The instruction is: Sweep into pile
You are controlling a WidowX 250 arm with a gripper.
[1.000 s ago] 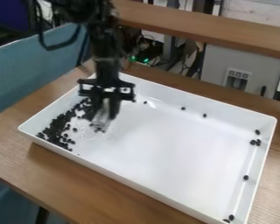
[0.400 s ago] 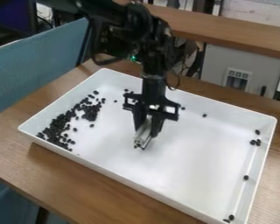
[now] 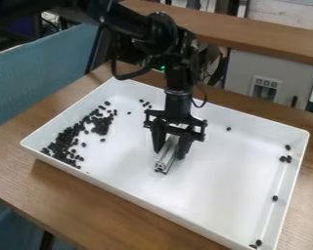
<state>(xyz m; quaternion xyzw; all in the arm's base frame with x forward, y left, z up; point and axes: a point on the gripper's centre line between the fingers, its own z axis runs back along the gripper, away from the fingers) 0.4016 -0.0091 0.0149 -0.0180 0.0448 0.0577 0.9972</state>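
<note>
- Progress: work judged well advanced but incomplete. Most of the small dark beans (image 3: 66, 136) lie in an elongated mass along the left-hand side of the white tray (image 3: 139, 200), as seen by the camera.
- Form of pile: judged loose. The mass is drawn out in a band rather than heaped, with a denser clump towards its far end and a few single beans just beside it.
- Outstanding, far side: a small group (image 3: 145, 103) sits near the far wall, apart from the main mass; one lone bean (image 3: 229, 129) lies farther along that side.
- Outstanding, right-hand side: a cluster (image 3: 286, 158) with another bean just beside it, a single one (image 3: 275, 197) nearer the camera, and a few at the near corner (image 3: 257, 243).
- Tool: the pincer (image 3: 171, 149) is pinching a pale metal bar (image 3: 166, 160), held tilted over the middle of the tray, well apart from the main mass. Whether its lower end touches the tray floor cannot be determined.
- Support: the tray rests on the wooden desk (image 3: 67, 195).
- Recommendation: bring in the wall and corner strays, then compact the band. Beans tight against the walls may escape the bar.
</note>
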